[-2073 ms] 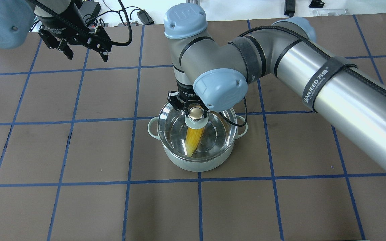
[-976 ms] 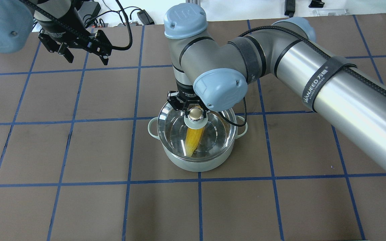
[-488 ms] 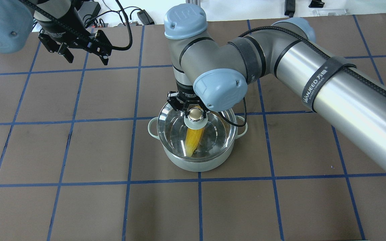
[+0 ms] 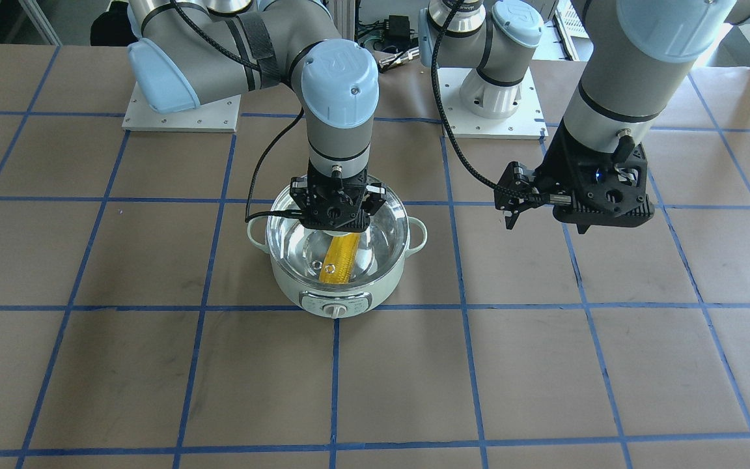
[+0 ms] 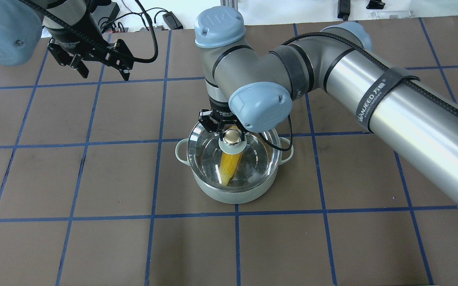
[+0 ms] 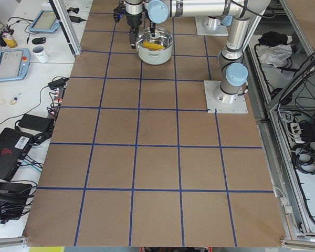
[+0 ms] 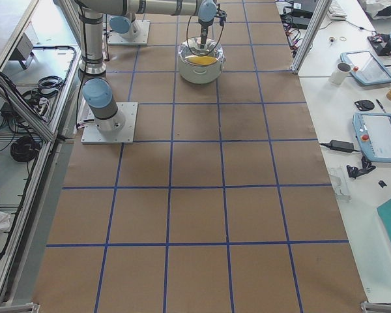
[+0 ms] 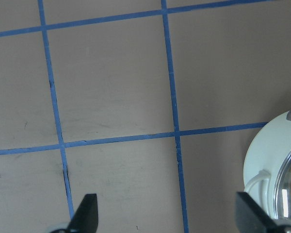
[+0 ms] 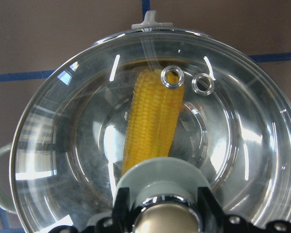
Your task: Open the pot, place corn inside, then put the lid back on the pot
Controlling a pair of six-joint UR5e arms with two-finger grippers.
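Observation:
The pale mint-green pot [image 5: 233,195] stands on the table's middle, its dial knob [image 4: 336,311] facing away from the robot. The yellow corn [image 5: 229,167] lies inside it, seen through the glass in the right wrist view [image 9: 153,126]. The clear glass lid [image 5: 261,159] covers the pot's mouth; I cannot tell whether it rests fully on the rim. My right gripper [image 5: 232,136] points straight down and is shut on the lid's knob [image 9: 165,218]. My left gripper [image 5: 103,74] is open and empty, raised over the far left of the table, well away from the pot.
The brown table carries a blue tape grid. The right arm's elbow and forearm [image 5: 372,99] stretch over the table's right half. Cables and small boxes [image 5: 169,18] lie beyond the far edge. The left wrist view shows the pot's side [image 8: 266,155] at its right edge.
My left gripper has drifted a little toward the table's near side, still open. The right gripper, lid and pot have barely moved.

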